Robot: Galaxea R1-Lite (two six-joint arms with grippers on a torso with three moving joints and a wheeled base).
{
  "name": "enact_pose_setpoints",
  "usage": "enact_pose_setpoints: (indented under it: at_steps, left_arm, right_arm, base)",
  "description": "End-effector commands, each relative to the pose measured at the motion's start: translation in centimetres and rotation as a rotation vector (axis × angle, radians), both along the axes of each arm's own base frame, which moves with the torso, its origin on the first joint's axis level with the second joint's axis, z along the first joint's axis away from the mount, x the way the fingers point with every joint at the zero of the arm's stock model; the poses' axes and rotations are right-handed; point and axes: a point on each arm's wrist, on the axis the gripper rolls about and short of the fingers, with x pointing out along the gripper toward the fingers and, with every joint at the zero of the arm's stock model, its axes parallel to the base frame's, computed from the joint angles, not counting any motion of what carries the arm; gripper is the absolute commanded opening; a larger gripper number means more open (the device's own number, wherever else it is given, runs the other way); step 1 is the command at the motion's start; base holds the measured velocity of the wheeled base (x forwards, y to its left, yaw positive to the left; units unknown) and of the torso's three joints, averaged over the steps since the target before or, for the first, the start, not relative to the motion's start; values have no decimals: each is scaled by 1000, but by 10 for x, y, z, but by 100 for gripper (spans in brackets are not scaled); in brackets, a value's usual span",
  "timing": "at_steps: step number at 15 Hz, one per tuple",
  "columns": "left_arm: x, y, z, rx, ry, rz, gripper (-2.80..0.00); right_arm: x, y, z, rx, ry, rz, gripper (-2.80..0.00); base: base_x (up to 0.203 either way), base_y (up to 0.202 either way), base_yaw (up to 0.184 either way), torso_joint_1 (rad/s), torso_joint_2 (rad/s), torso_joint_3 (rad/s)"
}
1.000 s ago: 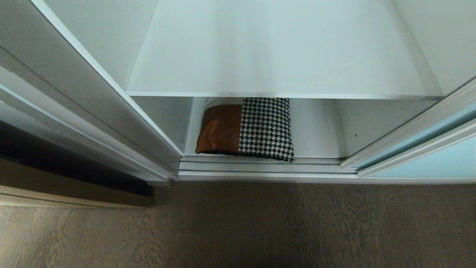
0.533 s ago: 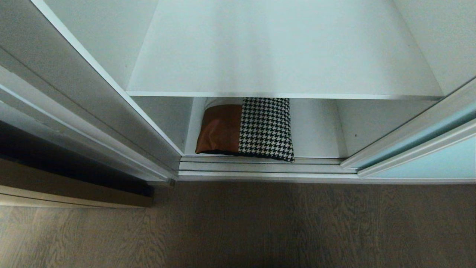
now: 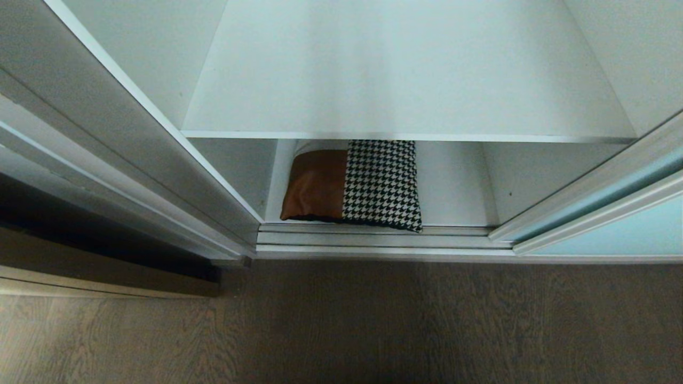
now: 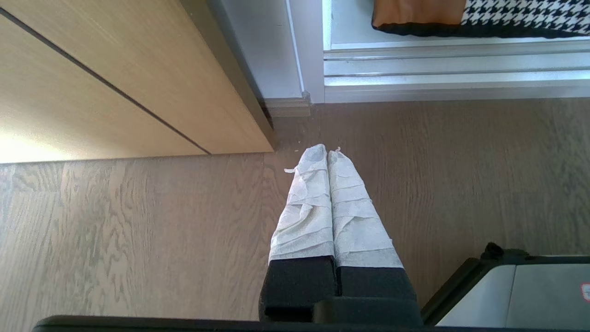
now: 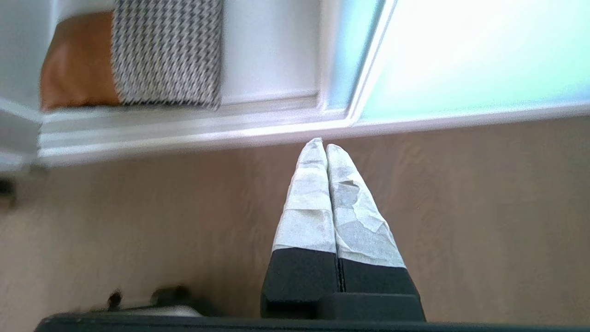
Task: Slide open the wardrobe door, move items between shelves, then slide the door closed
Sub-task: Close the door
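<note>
Progress looks partial: the sliding wardrobe door (image 3: 613, 224), a frosted pale aqua glass panel in a thin silver-grey metal frame, stands pushed aside at about 3 o'clock in the head view, leaving the opening clear, so the opening step seems done. Inside, the square patchwork cushion (image 3: 352, 184) of rust-brown leather-like cloth and black-and-white houndstooth lies flat on the lower white shelf (image 3: 453, 186), near 6 o'clock of the opening and toward its left wall. The wide upper white shelf (image 3: 400, 80) above it is bare, so moving the cushion is probably still to do, and closing the door after that.

Neither arm shows in the head view. The left gripper (image 4: 327, 154) hangs over the wood floor (image 3: 341, 325), its taped fingers pressed together and holding nothing. The right gripper (image 5: 321, 145) is likewise pressed together and empty, its tips pointing at the door's bottom track (image 5: 184, 129).
</note>
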Motion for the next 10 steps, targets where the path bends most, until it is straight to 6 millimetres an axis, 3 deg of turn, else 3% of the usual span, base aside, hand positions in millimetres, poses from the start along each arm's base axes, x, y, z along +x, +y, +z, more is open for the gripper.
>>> enact_pose_setpoints:
  at_steps: [1, 6, 10]
  left_arm:
    - [0, 0, 0, 0, 6, 0, -280]
    - [0, 0, 0, 1, 6, 0, -280]
    - [0, 0, 0, 0, 6, 0, -280]
  right_arm:
    - [7, 2, 19, -8, 16, -44, -280]
    - [36, 3, 49, -80, 60, -150, -280]
    - [67, -17, 69, -191, 7, -219, -280]
  base:
    - [0, 0, 0, 0, 0, 0]
    - [0, 0, 0, 0, 0, 0]
    - [0, 0, 0, 0, 0, 0]
